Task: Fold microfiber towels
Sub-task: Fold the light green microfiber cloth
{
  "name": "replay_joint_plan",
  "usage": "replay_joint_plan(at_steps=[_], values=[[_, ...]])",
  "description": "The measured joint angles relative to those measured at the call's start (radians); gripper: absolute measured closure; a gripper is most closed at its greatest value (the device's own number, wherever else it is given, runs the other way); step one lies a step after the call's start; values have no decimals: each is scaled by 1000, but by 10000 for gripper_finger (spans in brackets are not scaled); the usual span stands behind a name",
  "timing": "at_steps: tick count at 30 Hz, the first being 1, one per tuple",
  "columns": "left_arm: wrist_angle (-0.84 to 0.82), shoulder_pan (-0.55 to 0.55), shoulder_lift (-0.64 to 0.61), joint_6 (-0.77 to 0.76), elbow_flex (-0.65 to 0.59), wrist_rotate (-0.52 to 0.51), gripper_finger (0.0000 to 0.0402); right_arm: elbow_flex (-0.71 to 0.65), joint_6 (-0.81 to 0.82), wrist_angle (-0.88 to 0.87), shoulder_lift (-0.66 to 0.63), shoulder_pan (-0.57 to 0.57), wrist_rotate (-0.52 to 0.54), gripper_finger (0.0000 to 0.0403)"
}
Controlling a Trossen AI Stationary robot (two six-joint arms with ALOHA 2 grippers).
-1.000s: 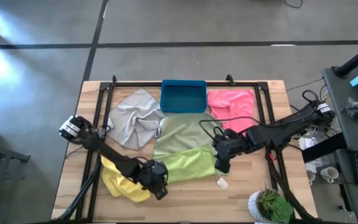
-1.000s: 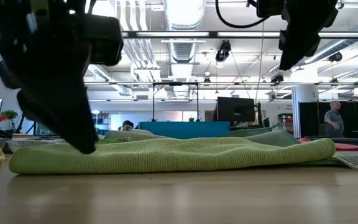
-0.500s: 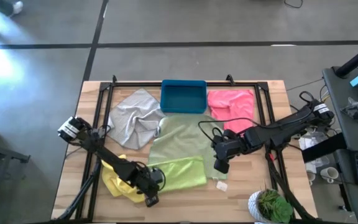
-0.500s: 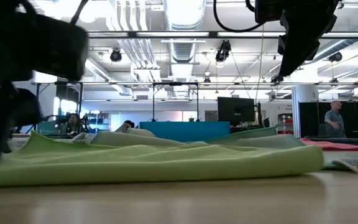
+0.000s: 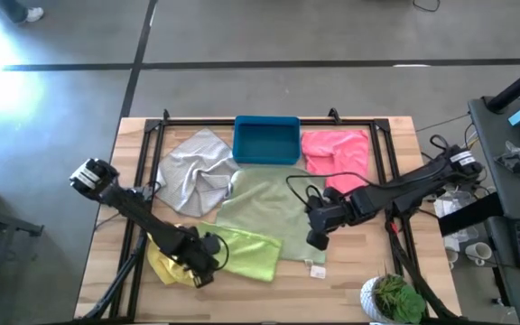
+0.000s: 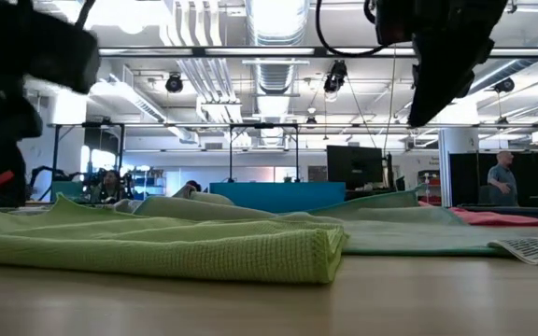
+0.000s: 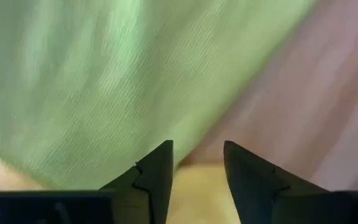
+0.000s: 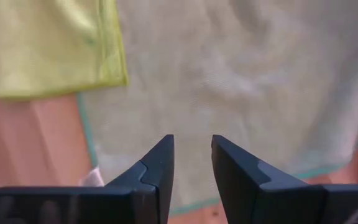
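**Across the table: lime towel at the near edge**

Under my right gripper (image 5: 317, 238) lies the pale sage towel (image 5: 264, 200), fingers parted, grasping nothing. My left gripper (image 5: 208, 259) is moving at the lime towel (image 5: 242, 251) beside the yellow one (image 5: 164, 262); fingers apart, grip unclear.

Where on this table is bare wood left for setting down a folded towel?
Bare wood runs along the front edge between the lime towel and the potted plant, and along the right side below the pink towel. The middle and back are crowded: grey towel, blue bin, sage towel.
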Motion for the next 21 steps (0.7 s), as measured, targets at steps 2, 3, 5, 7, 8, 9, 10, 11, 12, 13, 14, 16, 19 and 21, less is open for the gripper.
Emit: replay_joint_plan(at_steps=[2,3,5,7,8,9,10,11,12,13,14,16,19,21], values=[[91,2,-16,-7,-1,-72,275,-3,1,-6,18,-11,2,307],[131,2,-22,-4,-1,-122,275,-4,2,-4,28,-13,2,309],[216,9,-24,26,-2,-212,275,-10,1,-3,51,-20,-10,312],[301,24,-13,80,-2,-272,275,-15,1,-2,80,-25,-28,318],[340,38,-5,109,-4,-288,275,-19,0,-1,96,-27,-42,321],[382,55,6,129,-4,-295,275,-22,-4,-4,112,-30,-64,325],[422,70,19,144,-4,-296,275,-24,-10,-4,129,-30,-84,330],[455,85,33,148,-4,-297,275,-26,-13,-2,146,-31,-104,334],[494,99,48,148,-4,-297,275,-28,-20,-3,162,-31,-118,339],[544,111,64,149,-4,-298,275,-29,-27,-5,179,-31,-132,344],[586,119,79,152,-4,-298,275,-29,-35,-3,193,-31,-146,349],[669,129,111,156,-4,-299,275,-29,-54,-2,219,-32,-154,362],[771,130,161,157,1,-298,275,-30,-77,11,253,-37,-174,384],[819,130,197,151,9,-298,275,-30,-103,28,269,-41,-184,392]])
